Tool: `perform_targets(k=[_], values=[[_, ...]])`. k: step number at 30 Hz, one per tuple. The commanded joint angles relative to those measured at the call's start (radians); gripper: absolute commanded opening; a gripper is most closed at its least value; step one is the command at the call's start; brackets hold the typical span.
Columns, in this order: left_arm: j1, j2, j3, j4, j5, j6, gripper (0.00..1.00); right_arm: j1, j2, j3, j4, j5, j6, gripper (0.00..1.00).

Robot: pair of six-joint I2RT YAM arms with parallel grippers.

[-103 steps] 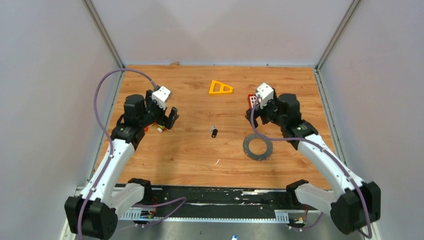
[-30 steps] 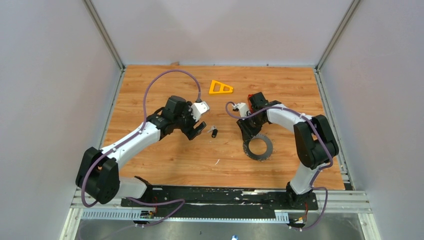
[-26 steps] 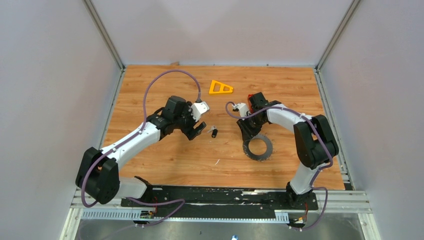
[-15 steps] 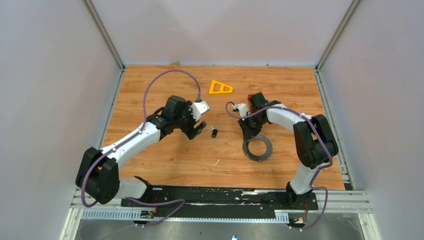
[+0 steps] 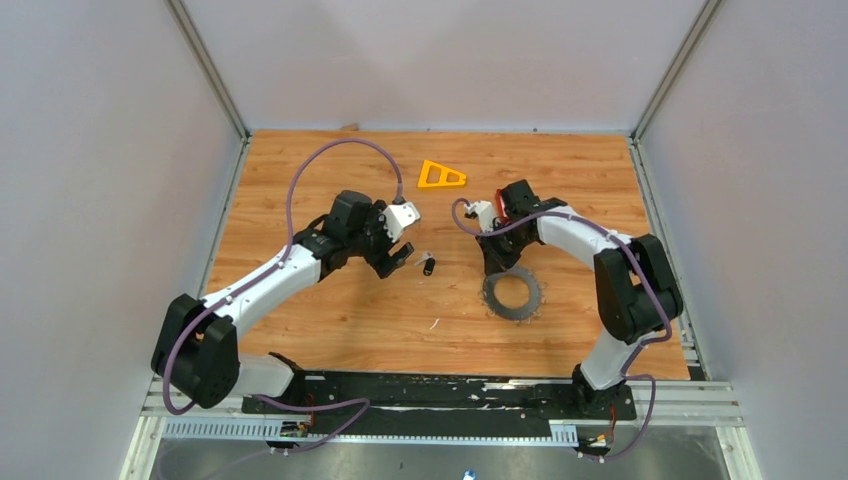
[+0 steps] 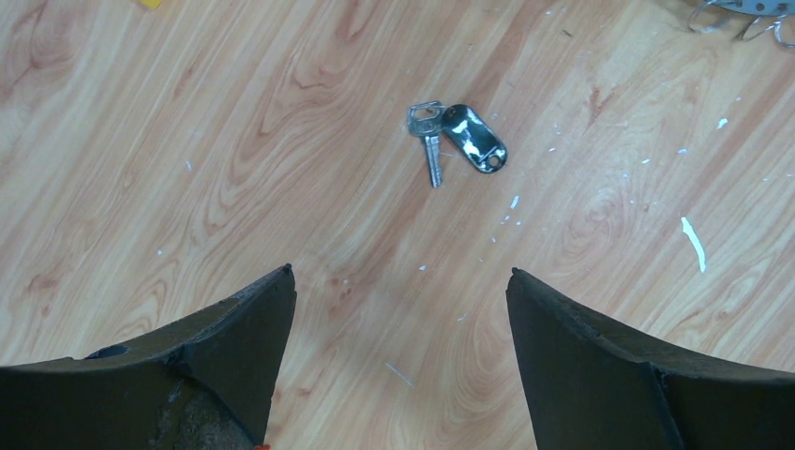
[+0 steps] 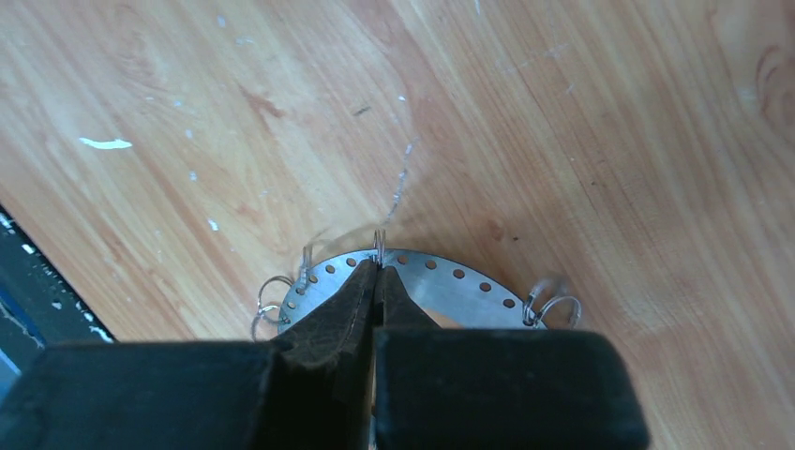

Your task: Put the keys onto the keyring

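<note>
Left gripper open short of the keys, right gripper pinched on the keyring rim.

The left gripper has its fingers spread wide. Its arm stretches out low across the table, wrist tipped down. The keys lie flat, left of the keyring and apart from it. The right gripper has its fingers closed on the keyring's far rim, with the arm arched and the elbow out right. Best approach, I judge: hold the thin rim firmly, then lower the left gripper to straddle the black key head squarely before closing.
</note>
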Motion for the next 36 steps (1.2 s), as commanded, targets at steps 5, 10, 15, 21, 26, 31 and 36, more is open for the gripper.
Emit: perform_targets(k=[5,10,15,21,26,31,36], values=[[0.001,0.011,0.034,0.063,0.221,0.052,0.89,-0.005,-0.267,0.000,0.025,-0.214,-0.120,0.00],[0.001,0.035,0.124,0.066,0.401,0.026,0.81,-0.003,-0.418,0.004,0.041,-0.341,-0.161,0.00],[-0.002,0.020,0.197,0.118,0.547,-0.041,0.67,-0.003,-0.520,0.010,0.132,-0.484,-0.131,0.00],[-0.025,-0.065,0.182,0.174,0.608,0.004,0.57,0.005,-0.555,0.023,0.227,-0.540,-0.077,0.00],[-0.028,-0.121,0.111,0.119,0.519,0.125,0.61,0.009,-0.526,-0.020,0.208,-0.359,-0.085,0.05],[-0.028,-0.187,-0.006,0.051,0.396,0.258,0.75,0.031,-0.417,-0.092,0.234,-0.215,-0.113,0.42],[-0.028,-0.236,-0.095,0.008,0.351,0.340,0.80,0.073,-0.227,-0.047,0.166,-0.165,-0.265,0.64]])
